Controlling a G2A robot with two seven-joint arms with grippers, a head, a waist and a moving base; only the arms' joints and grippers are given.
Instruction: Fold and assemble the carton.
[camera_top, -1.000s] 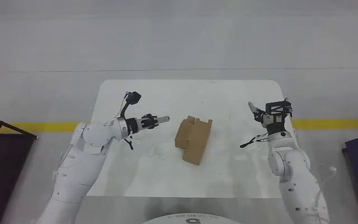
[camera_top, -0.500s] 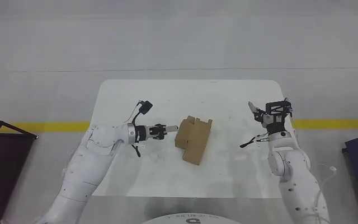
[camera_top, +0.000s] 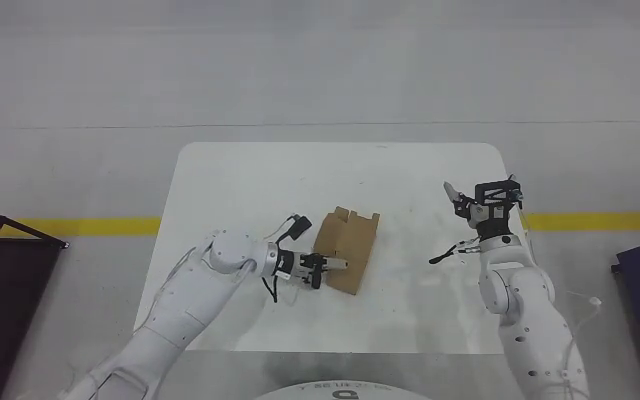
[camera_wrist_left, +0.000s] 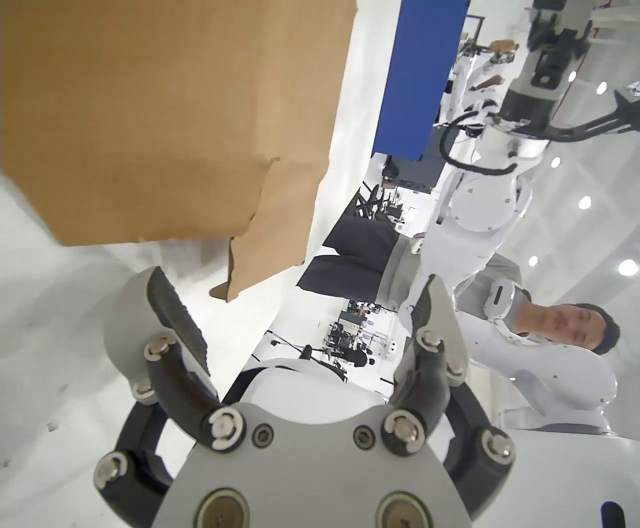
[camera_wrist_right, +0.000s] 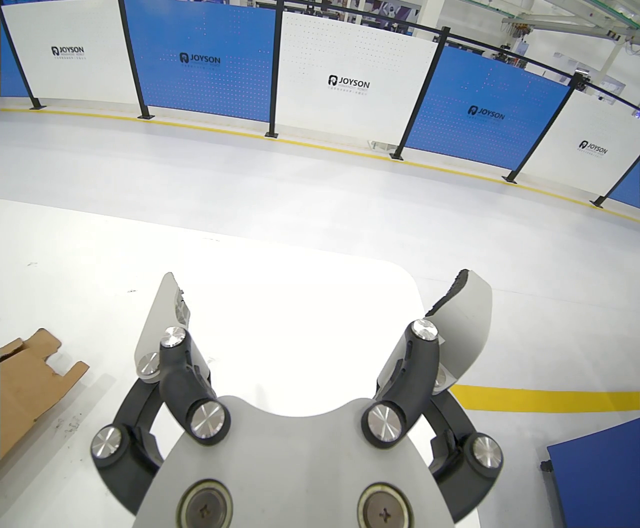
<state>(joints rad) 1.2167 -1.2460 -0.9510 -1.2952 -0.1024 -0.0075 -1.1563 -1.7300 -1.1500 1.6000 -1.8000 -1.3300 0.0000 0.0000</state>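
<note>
A flat brown carton (camera_top: 347, 247) lies unfolded near the middle of the white table (camera_top: 250, 180), with notched flaps at its far edge. My left gripper (camera_top: 333, 266) sits low at the carton's near left corner, open, one finger tip just short of the cardboard edge. In the left wrist view the carton (camera_wrist_left: 165, 120) fills only the upper left beyond the open left gripper (camera_wrist_left: 295, 295), nothing between the pads. My right gripper (camera_top: 452, 222) stands open above the table's right side, well clear of the carton. The carton's flap (camera_wrist_right: 30, 375) shows beside the open right gripper (camera_wrist_right: 320, 290).
The table's right edge and rounded far corner (camera_wrist_right: 400, 270) lie close to the right gripper. A yellow floor line (camera_top: 80, 226) meets the table on both sides. Bare table surface surrounds the carton.
My left arm has swung from the table's left side toward the carton and dropped to its near left corner. The right arm and the carton have not moved.
</note>
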